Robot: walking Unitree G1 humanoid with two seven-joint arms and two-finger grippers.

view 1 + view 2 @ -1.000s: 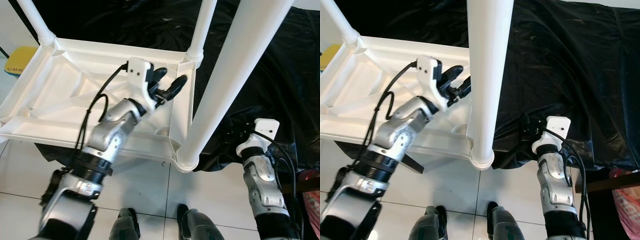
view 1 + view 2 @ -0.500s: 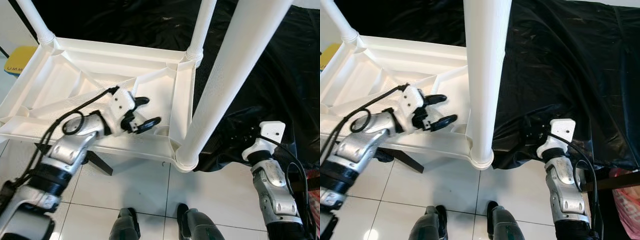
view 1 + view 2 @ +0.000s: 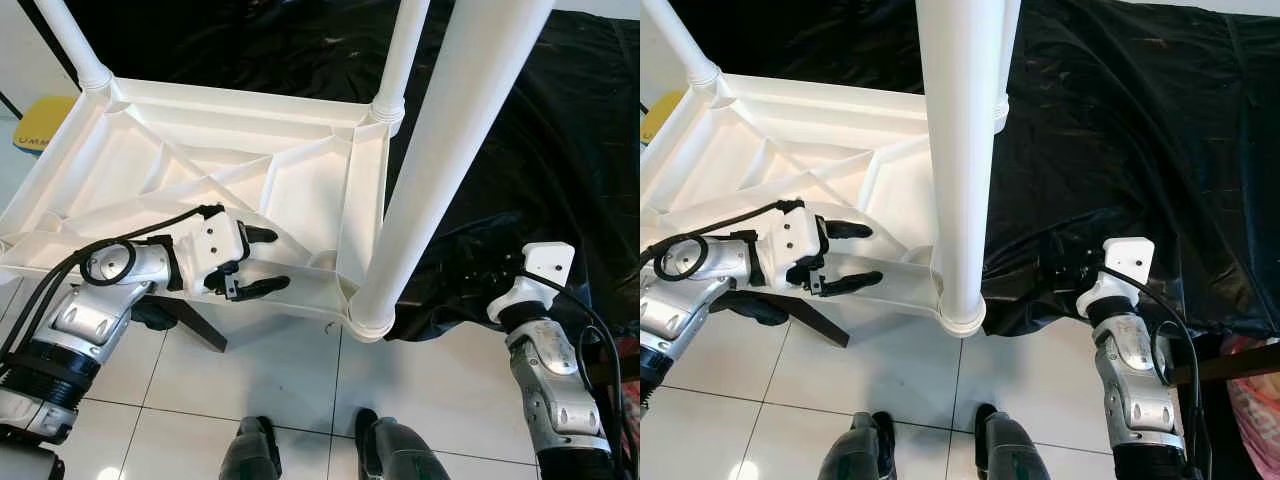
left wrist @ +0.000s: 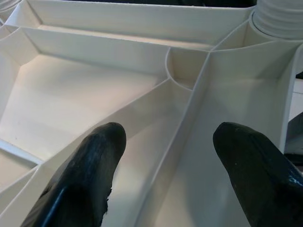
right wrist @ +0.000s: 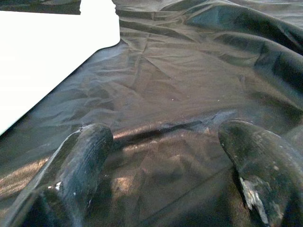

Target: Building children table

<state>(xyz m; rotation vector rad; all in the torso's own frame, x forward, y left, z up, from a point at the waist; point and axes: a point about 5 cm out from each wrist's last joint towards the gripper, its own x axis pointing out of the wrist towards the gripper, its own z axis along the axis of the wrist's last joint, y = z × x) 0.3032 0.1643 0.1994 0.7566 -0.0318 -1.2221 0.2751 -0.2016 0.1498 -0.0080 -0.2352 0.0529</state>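
White plastic children's table is lying upside down on a surface draped in black cloth, ribbed underside facing up, near edge sticking out over the white tiled floor. Three legs are sticking up from its corners: the near leg in the corner closest to me, a far leg behind it, another leg at the far left corner.

My left gripper is hovering at the table's near edge, fingers spread apart and gripping nothing, pointing toward the near leg's socket. In the left wrist view both fingers are sitting wide apart over the underside ribs, with a round socket cup ahead of them.

My right arm is hanging low on the right, beside the draped cloth edge. In the right wrist view the right gripper is open too, fingers wide and empty, just black cloth in front of them.

My feet are standing on the tiles just below the table corner
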